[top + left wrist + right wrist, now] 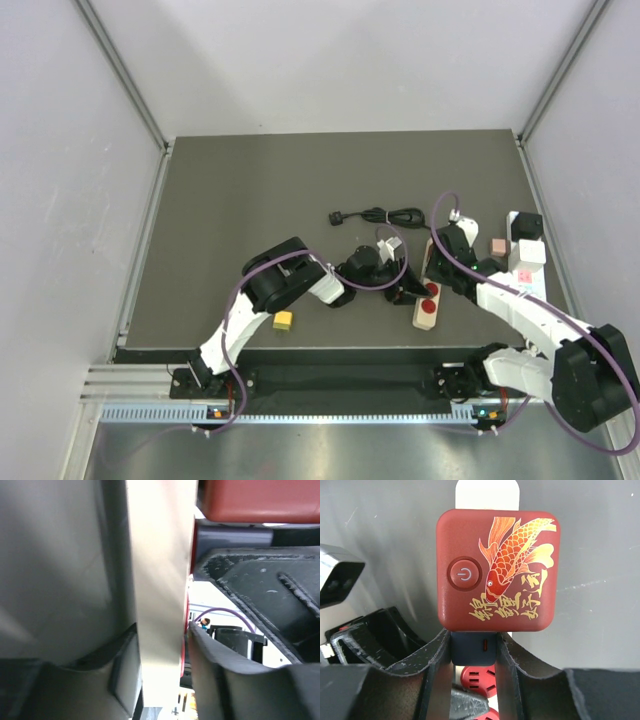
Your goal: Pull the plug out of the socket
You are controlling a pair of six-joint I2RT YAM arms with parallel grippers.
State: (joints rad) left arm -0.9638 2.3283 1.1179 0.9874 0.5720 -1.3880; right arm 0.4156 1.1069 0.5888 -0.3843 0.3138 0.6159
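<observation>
A beige power strip (426, 314) with red sockets (478, 679) lies right of the table's middle. A red square block (498, 565) with a koi print and a power button sits at its far end. A dark blue plug (472, 647) stands in the strip just below that block. My right gripper (472, 641) is shut on the plug, one finger on each side; in the top view the gripper (438, 268) hides the plug. My left gripper (405, 292) is shut across the strip's beige body (160, 580), with its right finger (225, 675) against the strip's edge.
A coiled black cable (380, 215) lies just behind the grippers. A small yellow object (284, 320) sits near the front edge by the left arm. White (524, 250) and pink (496, 245) blocks stand at the right edge.
</observation>
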